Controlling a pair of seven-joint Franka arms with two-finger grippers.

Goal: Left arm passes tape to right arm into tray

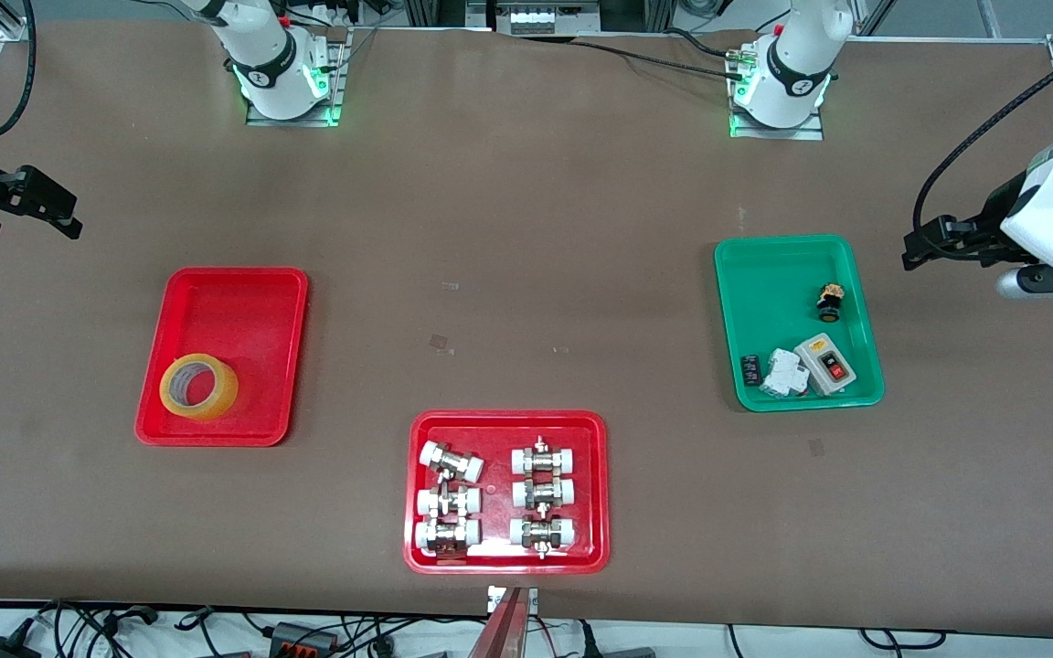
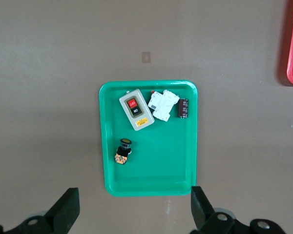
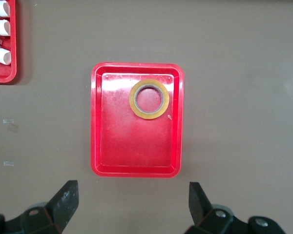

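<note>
Tape lying in the plain red tray, both arms waiting with empty, open grippers.

The brown surface (image 1: 526, 228) is carrying three trays: the plain red tray (image 1: 234, 302) toward the right arm's end, a red tray of metal fittings (image 1: 508, 557) nearest the front camera, and a green tray (image 1: 769, 283) of small electrical parts toward the left arm's end. The tape (image 1: 199, 387) is sitting flat inside the plain red tray, in the part nearer the front camera, touching nothing else. The right gripper (image 3: 132, 207) is hanging over the surface just beside that tray, jaws spread wide. The left gripper (image 2: 134, 212) is hovering beside the green tray, jaws likewise apart and holding nothing.
</note>
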